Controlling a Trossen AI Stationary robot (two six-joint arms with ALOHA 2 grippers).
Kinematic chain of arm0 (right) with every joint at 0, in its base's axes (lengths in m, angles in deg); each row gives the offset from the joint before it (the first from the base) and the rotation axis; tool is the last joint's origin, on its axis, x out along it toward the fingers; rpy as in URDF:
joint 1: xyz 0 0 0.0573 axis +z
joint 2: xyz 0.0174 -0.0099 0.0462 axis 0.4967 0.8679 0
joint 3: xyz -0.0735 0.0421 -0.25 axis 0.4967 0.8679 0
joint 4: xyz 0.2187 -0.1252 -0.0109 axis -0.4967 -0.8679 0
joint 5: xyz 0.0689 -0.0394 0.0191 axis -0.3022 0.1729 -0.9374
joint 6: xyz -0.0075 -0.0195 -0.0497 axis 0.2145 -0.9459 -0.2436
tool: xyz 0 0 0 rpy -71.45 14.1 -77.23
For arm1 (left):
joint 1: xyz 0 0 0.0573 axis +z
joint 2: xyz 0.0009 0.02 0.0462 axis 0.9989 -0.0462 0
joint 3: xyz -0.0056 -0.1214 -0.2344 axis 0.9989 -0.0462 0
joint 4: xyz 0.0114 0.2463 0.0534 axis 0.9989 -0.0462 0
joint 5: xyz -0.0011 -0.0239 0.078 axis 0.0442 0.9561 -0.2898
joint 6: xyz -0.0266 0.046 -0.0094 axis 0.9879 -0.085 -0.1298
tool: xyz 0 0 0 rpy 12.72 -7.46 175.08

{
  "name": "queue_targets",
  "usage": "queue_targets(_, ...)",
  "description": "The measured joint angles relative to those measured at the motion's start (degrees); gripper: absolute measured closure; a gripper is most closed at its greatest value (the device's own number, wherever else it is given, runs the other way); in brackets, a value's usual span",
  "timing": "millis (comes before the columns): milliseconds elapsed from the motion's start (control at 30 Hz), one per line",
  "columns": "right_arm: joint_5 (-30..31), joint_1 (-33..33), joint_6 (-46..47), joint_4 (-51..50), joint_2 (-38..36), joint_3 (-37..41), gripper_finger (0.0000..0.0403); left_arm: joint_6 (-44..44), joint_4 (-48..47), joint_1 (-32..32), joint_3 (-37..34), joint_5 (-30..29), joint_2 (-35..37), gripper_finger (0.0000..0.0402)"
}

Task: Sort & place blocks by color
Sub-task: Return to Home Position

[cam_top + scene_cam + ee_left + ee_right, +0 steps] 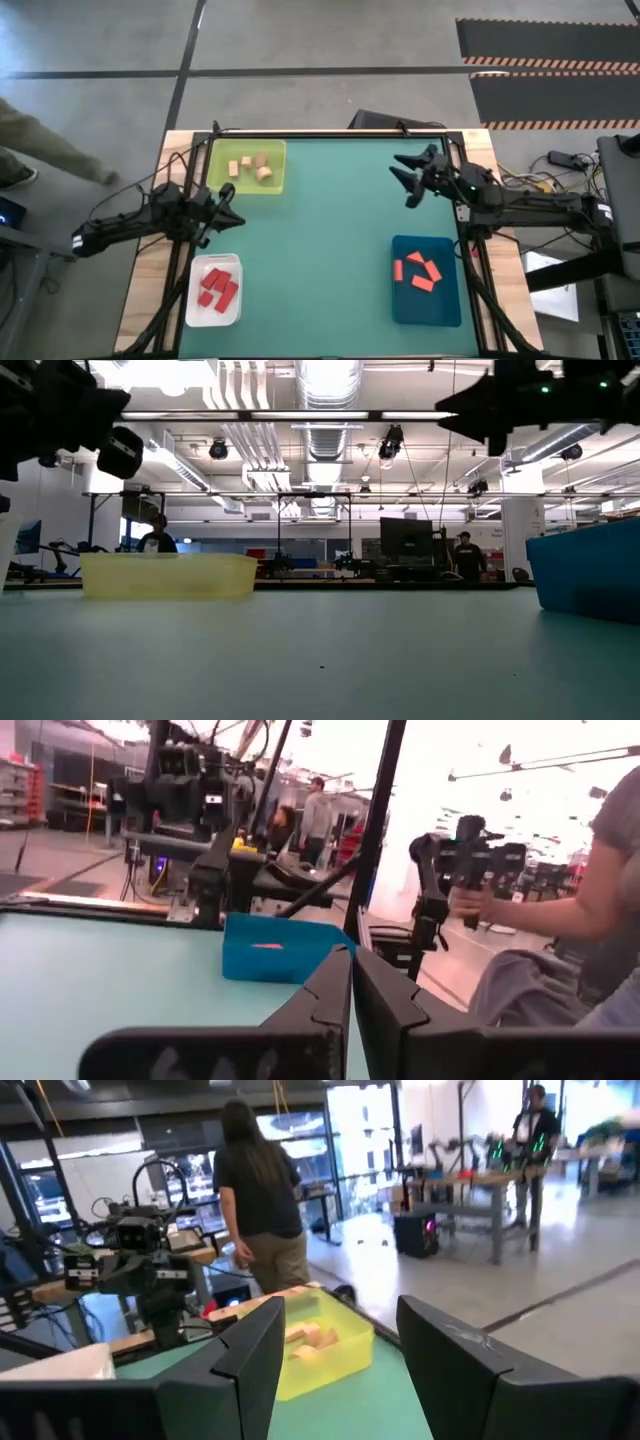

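Note:
Tan wooden blocks (251, 166) lie in the yellow-green tray (272, 184) at the far left; they show in the right wrist view too, as tan blocks (308, 1334). Deep red blocks (217, 288) lie in the white tray (194, 310) at the near left. Orange-salmon blocks (421, 271) lie in the blue tray (402, 305) at the near right. My left gripper (229, 207) hovers shut between the yellow-green and white trays, holding nothing. My right gripper (409, 176) is raised over the far right of the mat, open and empty.
The teal mat (330, 250) lies bare between the trays. Wooden table borders (150, 280) flank it. In the left wrist view a person's hand (470, 902) holds a device beyond the table; another person (258, 1190) stands behind the yellow-green tray (330, 1355).

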Motion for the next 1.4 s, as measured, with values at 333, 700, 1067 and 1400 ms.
queue_targets(333, 0.2, -0.4, -5.9, -2.9, -25.2, 11.3, 0.0219, -0.2, 0.8, 0.0, -1.9, -5.0, -2.1, 0.0402)
queue_targets(700, -8.8, -0.3, -8.1, -9.4, -34.7, 14.4, 0.0219, -0.2, 0.8, 0.0, -2.0, -4.8, -3.8, 0.0402)
queue_targets(1067, -0.8, -0.2, -6.0, -28.7, -31.1, 18.7, 0.0219, -0.1, 0.9, 0.0, -2.1, -4.6, -5.8, 0.0402)
queue_targets(1400, 1.1, 1.7, 4.0, -29.4, -26.0, 17.5, 0.022, 0.0, 0.9, 0.0, -2.2, -4.6, -6.6, 0.0402)
